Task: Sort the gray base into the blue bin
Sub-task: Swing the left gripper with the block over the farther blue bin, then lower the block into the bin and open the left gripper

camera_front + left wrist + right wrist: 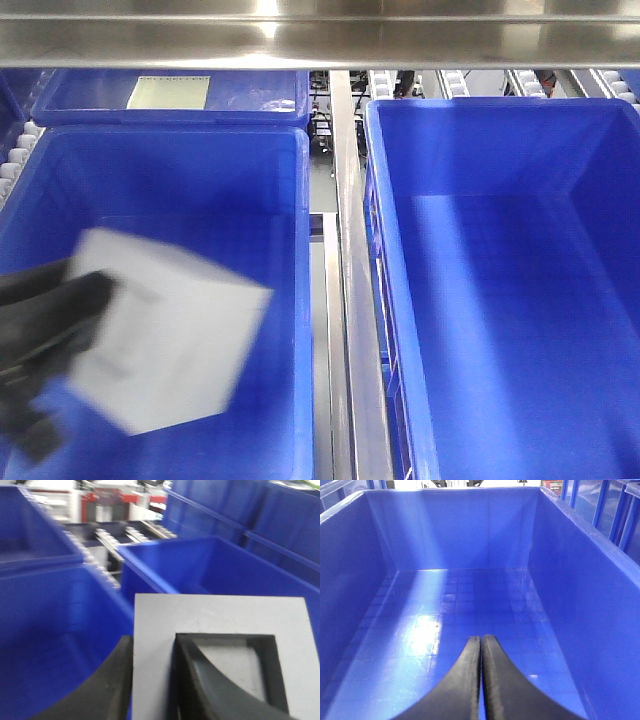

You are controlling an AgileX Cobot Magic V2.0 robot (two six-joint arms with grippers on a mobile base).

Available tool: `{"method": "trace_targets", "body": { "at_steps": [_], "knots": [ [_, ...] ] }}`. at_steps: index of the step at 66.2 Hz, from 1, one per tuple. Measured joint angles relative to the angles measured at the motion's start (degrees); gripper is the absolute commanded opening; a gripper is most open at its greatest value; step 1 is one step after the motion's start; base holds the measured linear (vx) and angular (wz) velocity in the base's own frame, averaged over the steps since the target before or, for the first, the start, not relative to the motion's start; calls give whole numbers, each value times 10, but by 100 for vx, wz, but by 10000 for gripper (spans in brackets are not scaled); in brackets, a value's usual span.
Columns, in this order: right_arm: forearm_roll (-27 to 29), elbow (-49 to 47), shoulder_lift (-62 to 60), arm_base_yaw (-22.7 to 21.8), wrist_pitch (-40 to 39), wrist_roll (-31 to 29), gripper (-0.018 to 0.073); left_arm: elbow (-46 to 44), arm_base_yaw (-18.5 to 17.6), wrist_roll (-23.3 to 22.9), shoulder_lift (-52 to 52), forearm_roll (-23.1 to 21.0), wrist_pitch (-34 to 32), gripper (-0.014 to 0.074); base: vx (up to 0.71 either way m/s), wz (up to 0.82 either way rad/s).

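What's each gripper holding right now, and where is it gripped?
The left gripper holds the gray base by one wall of its square opening, one finger inside the recess, one outside. The right gripper is shut on nothing.

Left pincer (152, 680) grips gray base (220, 625) wall above blue bin (60, 620).

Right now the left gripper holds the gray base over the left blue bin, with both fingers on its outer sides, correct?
Not quite. The left wrist view shows one finger inside the gray base's square recess, the other on its outer side. The left gripper does hold it over the left blue bin.
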Motion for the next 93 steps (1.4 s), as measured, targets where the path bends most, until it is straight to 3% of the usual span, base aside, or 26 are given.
{"method": "trace_targets", "body": {
  "at_steps": [16, 30, 59, 77, 93],
  "knots": [
    [0, 0, 0, 0, 0, 0, -5, -103, -123, 0, 213, 0, -92, 2, 0, 0],
    [0, 0, 0, 0, -1, 0, -5, -263, -181, 0, 418, 0, -80, 2, 0, 0],
    [0, 0, 0, 0, -1, 0, -5, -630, -192, 0, 737, 0, 106, 2, 0, 0],
    [0, 0, 0, 0, -1, 0, -5, -668, -192, 0, 812, 0, 154, 33, 0, 0],
    [0, 0, 0, 0, -2, 0, -5, -669, -192, 5, 818, 0, 161, 218, 0, 0]
  ]
}}
